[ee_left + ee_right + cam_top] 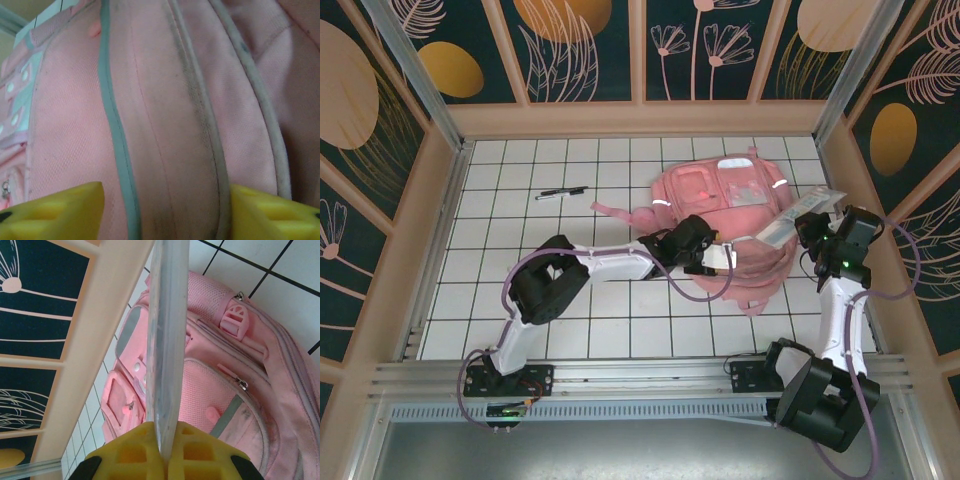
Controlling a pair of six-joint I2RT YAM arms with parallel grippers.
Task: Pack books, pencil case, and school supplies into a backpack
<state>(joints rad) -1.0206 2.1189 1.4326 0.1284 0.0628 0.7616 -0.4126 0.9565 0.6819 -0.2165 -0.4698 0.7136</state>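
The pink backpack (720, 200) lies at the back right of the tiled floor. My left gripper (720, 258) rests against its near side. Its yellow fingers (60, 210) stand apart, open, over a ridge of the backpack's fabric (165, 125) between two grey-green pipings. My right gripper (812, 226) is shut on the clear pencil case (780, 228), which it holds tilted above the backpack's right edge. In the right wrist view the pencil case (167, 340) stands edge-on from the right gripper (165, 442), over the backpack's pockets (210, 390). Two loose pens (560, 192) lie to the left. The books are out of view.
Wooden walls (640, 118) close in the floor on three sides, and the right wall (110, 300) runs close beside the pencil case. A pink strap (610, 210) trails left of the backpack. Open tiles (520, 170) surround the pens.
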